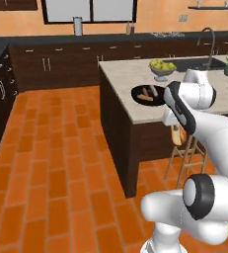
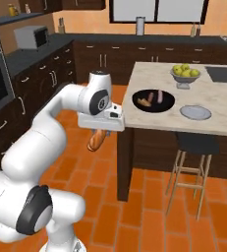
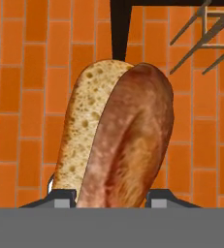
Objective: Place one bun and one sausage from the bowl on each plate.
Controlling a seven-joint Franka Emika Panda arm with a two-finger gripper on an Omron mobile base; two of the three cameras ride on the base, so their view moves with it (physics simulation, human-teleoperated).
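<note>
I have the gripper clamped on a bun, hanging over the orange brick floor just off the island's near left corner. On the pale stone island top the black bowl sits near that edge, the grey plate right of it, the apple bowl farther back.

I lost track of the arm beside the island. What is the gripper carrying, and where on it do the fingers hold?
The gripper holds a bun by one end, a finger on each side; the rest hangs out over the tiled floor.
</note>
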